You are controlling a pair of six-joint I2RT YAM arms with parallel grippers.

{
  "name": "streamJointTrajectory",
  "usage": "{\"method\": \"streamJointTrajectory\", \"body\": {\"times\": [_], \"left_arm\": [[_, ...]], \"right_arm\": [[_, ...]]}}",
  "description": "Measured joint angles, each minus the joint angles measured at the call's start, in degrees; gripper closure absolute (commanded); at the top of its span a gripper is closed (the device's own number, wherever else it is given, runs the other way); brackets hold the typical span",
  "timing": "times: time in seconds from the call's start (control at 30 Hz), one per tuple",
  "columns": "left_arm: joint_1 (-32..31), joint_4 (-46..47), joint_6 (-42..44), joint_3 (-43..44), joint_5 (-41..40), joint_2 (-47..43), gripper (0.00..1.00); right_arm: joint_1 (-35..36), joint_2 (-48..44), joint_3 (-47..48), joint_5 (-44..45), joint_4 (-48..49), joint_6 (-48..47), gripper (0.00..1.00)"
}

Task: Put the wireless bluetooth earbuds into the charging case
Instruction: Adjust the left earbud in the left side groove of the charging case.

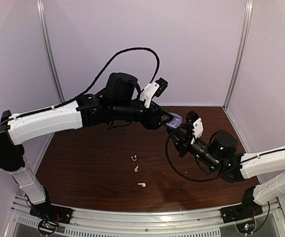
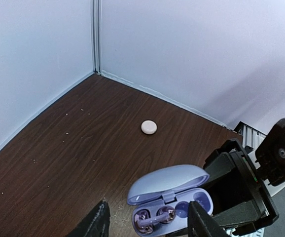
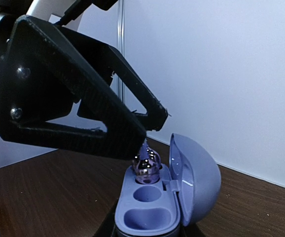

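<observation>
Over the brown table (image 1: 83, 168), right gripper (image 1: 178, 128) pinches the open charging case (image 3: 152, 207); left gripper (image 2: 150, 225) hangs spread above.

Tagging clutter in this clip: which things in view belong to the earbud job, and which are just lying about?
Job: lilac charging case, open, in the right gripper; purple earbud seated in it; left gripper, open above it; dark earbud, cream earbud, white earbud, loose.
Lying about: white round object, untouched; perhaps a closed case, cannot tell.
</observation>
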Motion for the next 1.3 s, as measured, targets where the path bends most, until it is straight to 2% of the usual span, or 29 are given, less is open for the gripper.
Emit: {"method": "streamJointTrajectory", "body": {"times": [0.67,1.0,1.3], "left_arm": [[0.1,-2.0,-0.4,1.1,-1.6,1.9,0.49],[0.2,-2.3,1.7,1.0,0.0,1.5,0.35],[1.1,-2.3,9.0,-1.9,4.4,-6.8,0.33]], "right_arm": [[0.0,0.1,0.1,0.0,-0.1,-0.4,1.00],[-0.1,-0.8,0.1,-0.9,-0.8,-0.3,1.00],[-0.9,-5.2,-0.2,-8.2,-5.0,0.5,1.00]]}}
